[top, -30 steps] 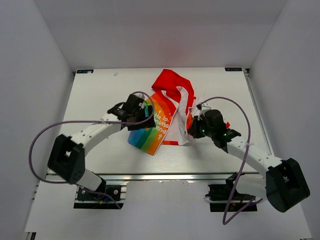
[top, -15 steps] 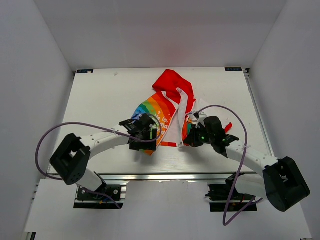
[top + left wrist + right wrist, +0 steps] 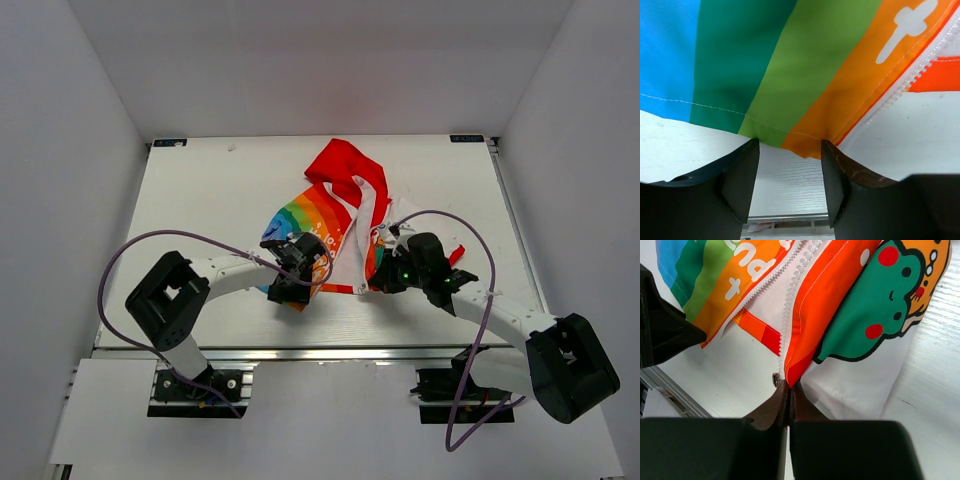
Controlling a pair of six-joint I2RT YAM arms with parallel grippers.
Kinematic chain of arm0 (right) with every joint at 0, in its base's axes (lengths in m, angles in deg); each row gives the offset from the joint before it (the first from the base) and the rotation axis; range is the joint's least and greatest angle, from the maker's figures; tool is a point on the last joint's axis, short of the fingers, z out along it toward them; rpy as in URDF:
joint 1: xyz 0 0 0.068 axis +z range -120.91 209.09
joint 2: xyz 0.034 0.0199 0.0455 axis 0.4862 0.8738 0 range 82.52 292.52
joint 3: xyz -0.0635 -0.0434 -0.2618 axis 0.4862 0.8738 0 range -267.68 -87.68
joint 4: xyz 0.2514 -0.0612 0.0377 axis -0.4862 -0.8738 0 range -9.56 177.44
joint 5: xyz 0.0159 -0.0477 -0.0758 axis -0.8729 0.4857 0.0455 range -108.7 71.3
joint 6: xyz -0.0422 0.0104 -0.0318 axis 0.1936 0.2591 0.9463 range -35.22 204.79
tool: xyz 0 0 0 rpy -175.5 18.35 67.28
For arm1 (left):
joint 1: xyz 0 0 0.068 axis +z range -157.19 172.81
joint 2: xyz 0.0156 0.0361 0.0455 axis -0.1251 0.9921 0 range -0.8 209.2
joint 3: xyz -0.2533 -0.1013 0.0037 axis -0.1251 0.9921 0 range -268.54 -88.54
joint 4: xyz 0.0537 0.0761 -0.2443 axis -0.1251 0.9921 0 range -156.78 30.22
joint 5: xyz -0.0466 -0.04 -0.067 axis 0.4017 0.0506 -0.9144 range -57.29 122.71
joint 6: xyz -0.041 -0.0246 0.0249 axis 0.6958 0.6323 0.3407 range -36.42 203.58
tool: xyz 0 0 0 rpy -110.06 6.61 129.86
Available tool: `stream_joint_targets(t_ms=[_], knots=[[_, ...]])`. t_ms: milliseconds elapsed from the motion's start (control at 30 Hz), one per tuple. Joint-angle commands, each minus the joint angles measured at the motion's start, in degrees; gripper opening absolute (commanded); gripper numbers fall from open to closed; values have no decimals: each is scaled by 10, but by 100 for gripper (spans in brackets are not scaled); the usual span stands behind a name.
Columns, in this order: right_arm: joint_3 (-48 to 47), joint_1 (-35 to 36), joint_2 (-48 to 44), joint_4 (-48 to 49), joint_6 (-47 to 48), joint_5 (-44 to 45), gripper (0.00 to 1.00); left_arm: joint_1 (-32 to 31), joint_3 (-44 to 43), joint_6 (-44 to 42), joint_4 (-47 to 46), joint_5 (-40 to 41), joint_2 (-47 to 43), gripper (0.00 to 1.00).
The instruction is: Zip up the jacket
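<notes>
The jacket (image 3: 340, 215) lies open in the middle of the table, red hood (image 3: 340, 165) at the far end and rainbow panel (image 3: 305, 220) on the left. My left gripper (image 3: 290, 288) is open at the near hem of the rainbow panel (image 3: 805, 70); its fingertips (image 3: 752, 147) just reach the hem's edge. The white zipper teeth (image 3: 920, 70) run to the right of it. My right gripper (image 3: 380, 280) is shut on the bottom corner of the orange zipper edge (image 3: 812, 315). A small metal zipper piece (image 3: 775, 379) sits beside that corner, next to the frog print (image 3: 875, 305).
The white table (image 3: 200, 200) has a metal front rail (image 3: 320, 352) close behind both grippers. Purple cables (image 3: 470, 240) loop over each arm. White walls stand around the table on three sides.
My left gripper has moved toward the near edge, down the rainbow panel to its hem, and the panel now lies less flat. My right gripper shifted slightly nearer a second ago and has stayed still since.
</notes>
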Motion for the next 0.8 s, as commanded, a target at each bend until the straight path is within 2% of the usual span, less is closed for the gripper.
stream_joint_targets(t_ms=[0,333,467,567,600,767], knots=[[1,3,-10,5,-2,16,0,-11,-15,-6,12,14,2,62],[1,3,-6,-4,1,34,0,-28,-15,-1,6,-7,19,64],[3,3,-6,-5,2,42,0,-40,-11,-5,1,-16,23,78],[4,3,-5,-4,0,42,0,-42,4,-6,-17,-38,20,78],[4,3,-4,-5,0,42,0,-42,7,-6,-18,-41,20,75],[6,3,-3,-6,-1,55,0,-62,9,3,-20,-33,47,72]])
